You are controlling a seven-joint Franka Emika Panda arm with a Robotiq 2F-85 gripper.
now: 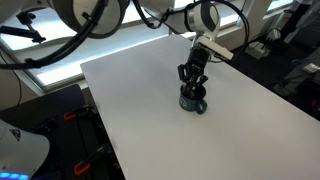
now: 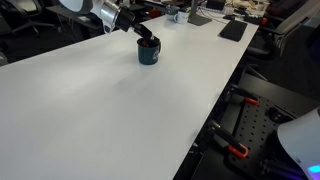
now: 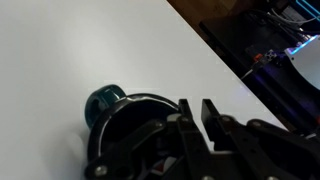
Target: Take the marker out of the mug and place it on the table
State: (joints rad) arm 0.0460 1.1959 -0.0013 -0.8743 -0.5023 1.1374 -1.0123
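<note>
Pincer (image 1: 192,87) at mouth of mug (image 1: 196,103), mug directly beneath on white table (image 1: 140,125), pincer slightly open

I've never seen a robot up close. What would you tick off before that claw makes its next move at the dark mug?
1. Gripper lined up with the mug: ok. In both exterior views it reaches down right at the mug's mouth.
2. Marker in sight: ok. A bit of red shows in the mug, though the gripper hides much of the mug's inside.
3. Grip on the marker: cannot tell. The wrist view shows two fingers close together, but not whether they hold it.
4. Mug upright on the table: ok.
5. Bare tabletop beside the mug to lay the marker on: ok.
</note>
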